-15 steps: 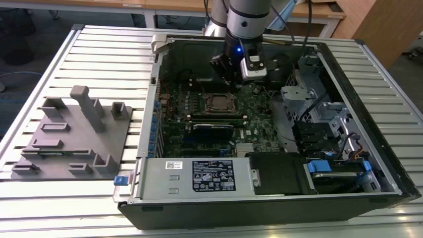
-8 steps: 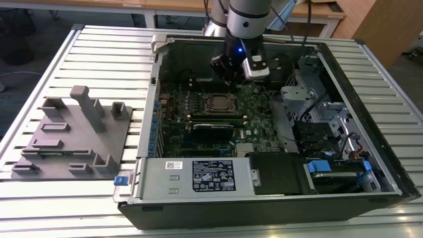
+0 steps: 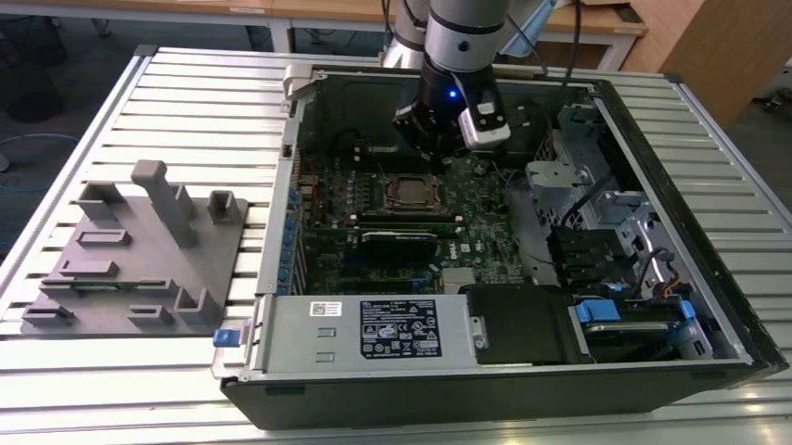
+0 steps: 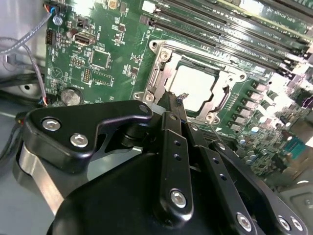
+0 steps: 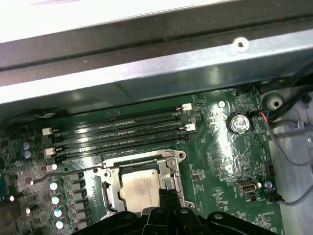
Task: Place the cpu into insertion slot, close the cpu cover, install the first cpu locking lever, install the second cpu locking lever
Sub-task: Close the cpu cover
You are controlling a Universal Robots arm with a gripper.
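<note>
Hovering tool (image 4: pixel 177 98) at cpu (image 4: pixel 198 87) edge | exterior view: grey fixture (image 3: pixel 130 264) beside case (image 3: pixel 495 400)

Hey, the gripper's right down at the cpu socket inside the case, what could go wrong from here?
1. The gripper is shut, with its tip right at the edge of the cpu cover, beside the cpu. A slip could scrape the chip's bare top.
2. What looks like a thin wire lever runs close to a row of capacitors. A careless push there might knock them.
</note>
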